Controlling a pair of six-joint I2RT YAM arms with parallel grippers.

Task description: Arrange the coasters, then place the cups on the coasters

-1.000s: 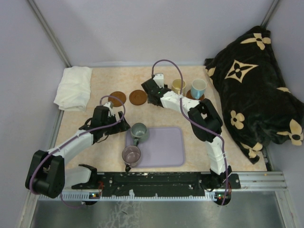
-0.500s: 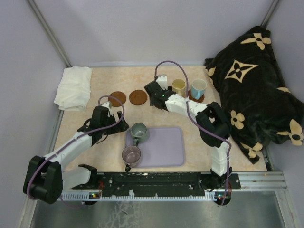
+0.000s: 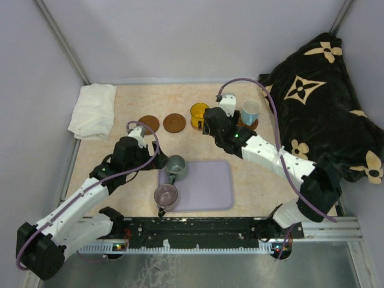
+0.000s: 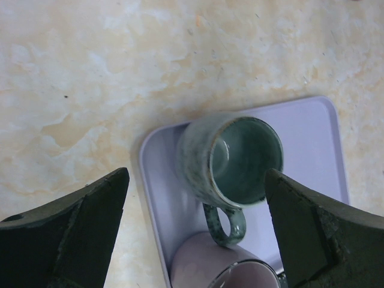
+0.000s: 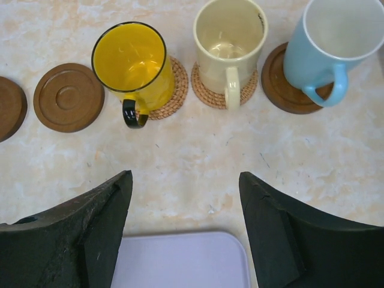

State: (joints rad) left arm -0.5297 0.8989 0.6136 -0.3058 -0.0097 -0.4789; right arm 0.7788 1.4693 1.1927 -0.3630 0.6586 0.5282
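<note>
Both pairs of jaws stand released, and neither holds anything. We see the left gripper (image 4: 197,175) hanging over the grey-green cup (image 4: 237,157), its fingers spread wide to either side with a clear gap on the left only, the right finger overlapping the rim in view (no contact that we can make out). That cup stands upright at the far left corner of the lavender tray (image 4: 312,138). Its handle points at the mauve cup (image 4: 213,267), just beside it on the same tray; we cannot tell whether handle and rim touch.

The right gripper (image 5: 185,180) hovers over bare table (image 5: 198,150) between the tray and the row at the back. From the left, that row reads as follows:

- A second bare coaster (image 5: 7,108) sits at the picture's edge, with a bare brown coaster (image 5: 69,97) next to it.
- The yellow cup (image 5: 129,60) stands on a woven coaster (image 5: 175,90).
- The cream cup (image 5: 231,36) stands on the other woven coaster (image 5: 207,91).
- The blue cup (image 5: 336,36) stands on a dark brown coaster (image 5: 279,84).

All three cups are upright, handles turned towards the arms. In the top view the right arm hides the cream cup.

A white cloth (image 3: 93,111) lies at the table's far left, and a black flowered blanket (image 3: 318,120) is heaped at the right.
</note>
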